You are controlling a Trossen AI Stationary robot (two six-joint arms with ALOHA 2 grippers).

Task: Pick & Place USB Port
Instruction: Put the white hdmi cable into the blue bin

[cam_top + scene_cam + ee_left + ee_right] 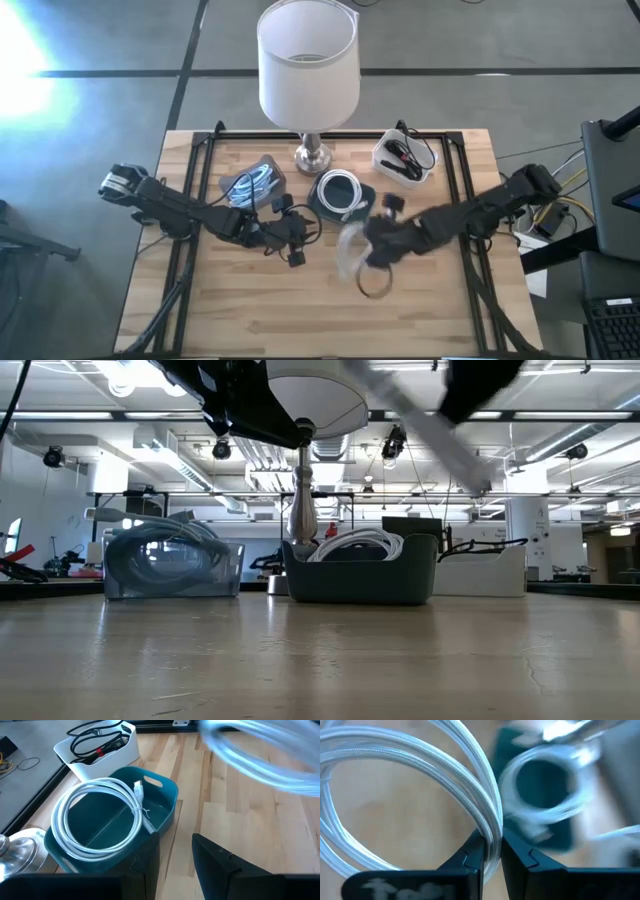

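Observation:
A coiled white braided cable point(420, 765) is between the shut fingers of my right gripper point(492, 857). In the high view that gripper point(368, 258) hangs over the table's middle, just near-side of a teal bin point(322, 208). The cable point(350, 255) shows there as a pale blur. Another white cable coil point(100, 815) lies in the teal bin point(160, 795). My left gripper point(292, 245) stands left of the bin. Its fingers are open point(175, 865) with nothing between them. My right gripper pinches a bundle of the coil's strands point(492, 832) between its two fingers, which lie across the strands. The fingers slant down from the table's right. The rest of the loop point(380, 750) spreads out beyond the fingertips, clear of the tabletop.
A white bin point(403, 158) with black cables stands at the far right. A clear bin point(252, 182) with bluish cables is at the far left, and a lamp point(308, 70) rises between them at the far edge. Bare wood point(300, 310) fills the near half.

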